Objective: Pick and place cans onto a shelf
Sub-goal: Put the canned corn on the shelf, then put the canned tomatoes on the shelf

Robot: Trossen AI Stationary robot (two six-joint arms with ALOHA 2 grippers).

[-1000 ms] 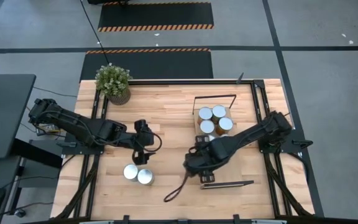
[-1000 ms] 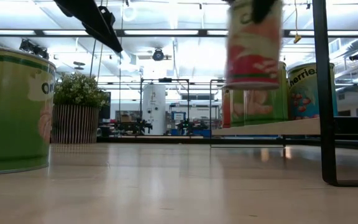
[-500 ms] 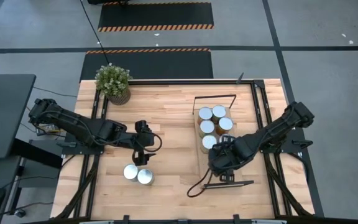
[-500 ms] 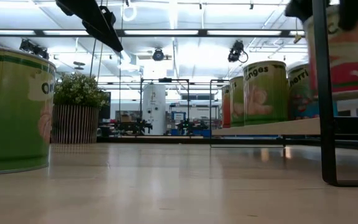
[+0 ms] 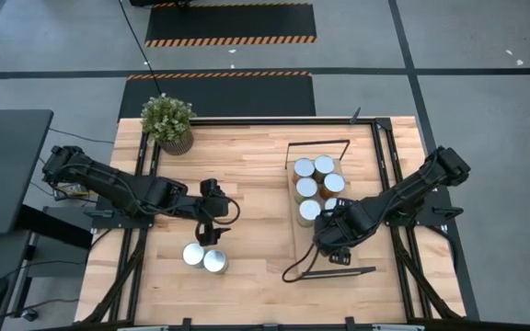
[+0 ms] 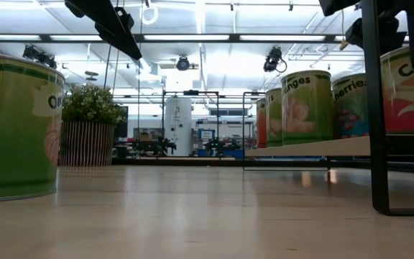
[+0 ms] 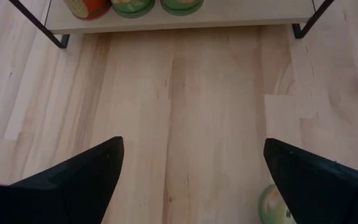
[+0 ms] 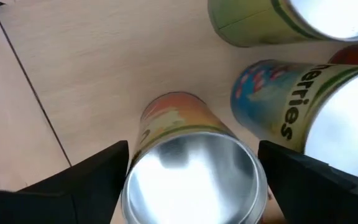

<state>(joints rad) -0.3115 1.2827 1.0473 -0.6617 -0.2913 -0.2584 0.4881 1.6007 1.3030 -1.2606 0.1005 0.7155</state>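
Cans: seven on shelf (image 5: 294, 200), two on table (image 5: 256, 175).

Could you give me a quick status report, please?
Right tool open around a can standing on the shelf. Left tool open above two cans on the table. Nothing in the way.

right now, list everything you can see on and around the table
plant: one, green, brown pot, table corner on the left arm's side
shelf: one, light wood, black frame, right side of table
shelf cans: six, silver tops, plant-side end of shelf
seventh can: one, orange side, at right tool
table cans: two, silver tops, side by side, left side
table: one, light wood
left tool: open, above table cans
right tool: over shelf
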